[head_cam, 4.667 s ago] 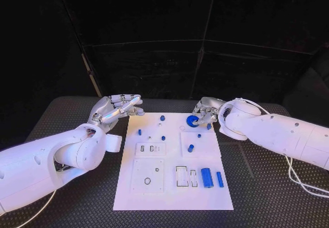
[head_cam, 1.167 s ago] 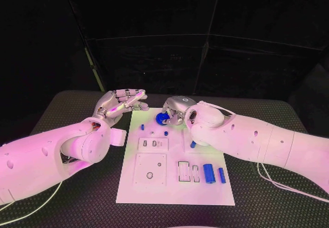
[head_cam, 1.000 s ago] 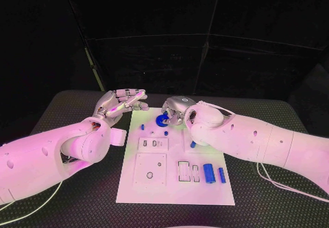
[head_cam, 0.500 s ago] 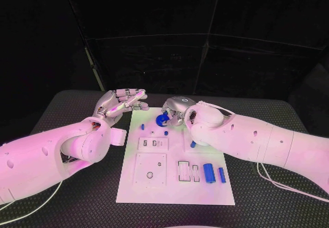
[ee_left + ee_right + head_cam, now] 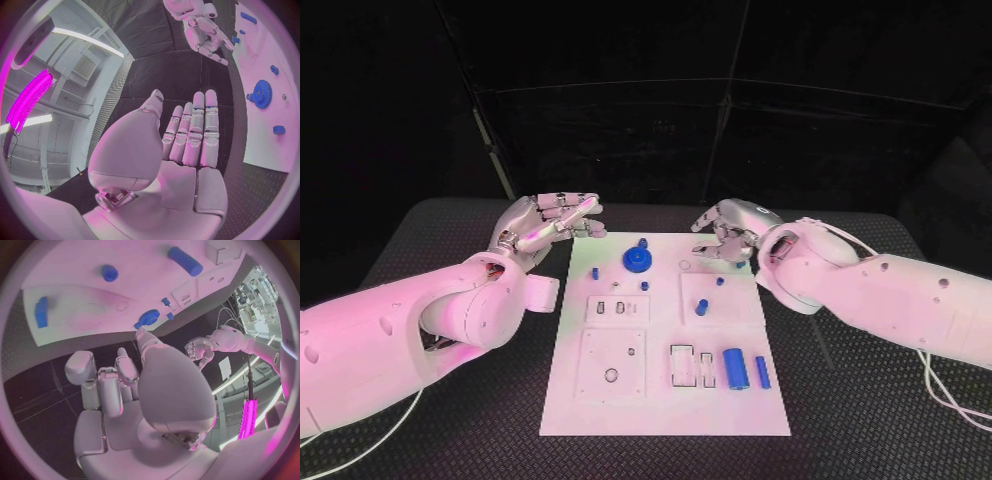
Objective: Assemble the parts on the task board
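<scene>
Black mesh-textured worktop [image 5: 473, 420] fills the lower half of the head view, dark behind it. White rectangular task board [image 5: 668, 400] lies in the centre, long side running up the frame.

Left hand [image 5: 548, 222], silver and many-fingered, hovers upper left of centre, just off the board's upper left corner; fingers straight and close together, nothing in them. Left wrist view confirms: palm [image 5: 169, 175] flat, fingers extended, empty.

Right hand [image 5: 730, 232], same silver build, sits upper right of centre over the board's upper right corner; fingers loosely curled and apart, holding nothing. Right wrist view shows the fingers [image 5: 115, 382] slack with the board beyond them.

Parts, biggest first. Blue round gear [image 5: 638, 260] rests on the upper part of the board, between the two hands, touching neither; also seen in left wrist view [image 5: 261, 93] and right wrist view [image 5: 149, 318]. Thick blue cylinder [image 5: 734, 366] lies in the lower right of the board; a thinner blue rod [image 5: 762, 372] lies just beside it to the right. A short blue peg [image 5: 702, 306] lies on a raised square plate right of centre. Small blue studs [image 5: 596, 272] stand just left and below the gear
</scene>
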